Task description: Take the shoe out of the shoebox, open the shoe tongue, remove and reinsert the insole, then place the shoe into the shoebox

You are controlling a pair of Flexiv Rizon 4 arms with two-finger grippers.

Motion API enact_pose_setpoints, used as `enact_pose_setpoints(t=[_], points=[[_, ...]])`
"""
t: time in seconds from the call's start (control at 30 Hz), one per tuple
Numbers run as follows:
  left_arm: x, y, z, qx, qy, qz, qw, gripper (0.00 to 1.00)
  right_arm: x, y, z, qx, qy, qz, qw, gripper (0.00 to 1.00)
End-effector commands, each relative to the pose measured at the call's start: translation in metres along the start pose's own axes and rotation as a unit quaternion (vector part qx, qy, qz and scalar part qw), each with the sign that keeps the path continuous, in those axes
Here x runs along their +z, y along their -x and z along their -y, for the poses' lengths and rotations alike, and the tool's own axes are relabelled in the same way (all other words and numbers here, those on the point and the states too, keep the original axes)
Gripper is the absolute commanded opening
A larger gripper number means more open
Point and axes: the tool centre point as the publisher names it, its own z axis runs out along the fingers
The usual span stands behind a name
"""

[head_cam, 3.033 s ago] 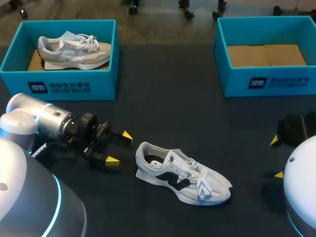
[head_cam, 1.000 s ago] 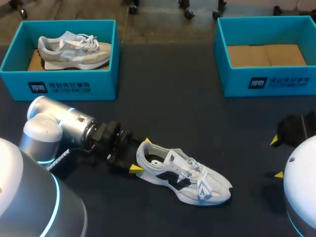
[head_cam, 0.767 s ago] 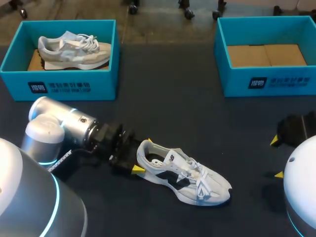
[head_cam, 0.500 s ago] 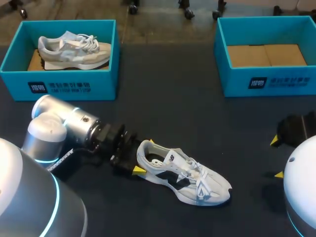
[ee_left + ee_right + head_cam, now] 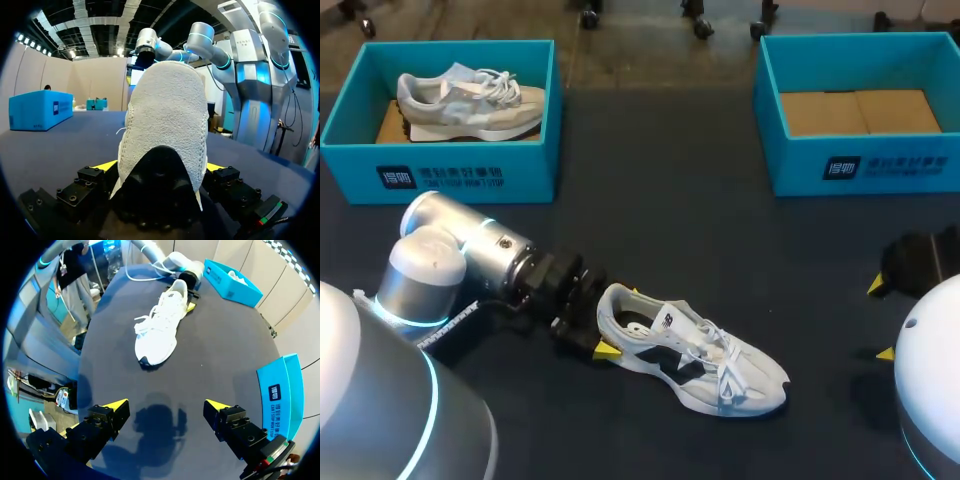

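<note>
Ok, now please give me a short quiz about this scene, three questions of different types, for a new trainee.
1. True or false: the white and black shoe lies on the table, outside both boxes.
2. Which part of that shoe does the left gripper have between its open fingers? A) the toe B) the heel C) the laces
3. Fill in: the grey shoe lies in the ___ blue shoebox.

Key: 1 true; 2 B; 3 left.
</note>
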Motion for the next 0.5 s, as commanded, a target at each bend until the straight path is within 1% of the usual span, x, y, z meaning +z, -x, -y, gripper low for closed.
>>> enact_pose_setpoints(t=[0.03,0.2,0.33,0.5], points=[[0.0031,0.0029,-0.0028,-0.001,0.001,-0.013,1.0,1.0,0.0002,-0.0018,-0.0001,0.0,-0.001,0.002,1.0,1.0],[0.0002,-0.0009,0.0002,-0.001,-0.001,-0.022,1.0,1.0,0.0002,-0.0018,-0.0001,0.0,-0.001,0.002,1.0,1.0],[-0.0031,-0.0004,0.0027,-0.003,-0.005,-0.003,1.0,1.0,0.0002,-0.0018,-0.0001,0.0,-0.001,0.002,1.0,1.0],[0.0028,0.0028,0.0013,-0.004,-0.006,-0.004,1.0,1.0,0.0002,-0.0018,-0.0001,0.0,-0.001,0.002,1.0,1.0]])
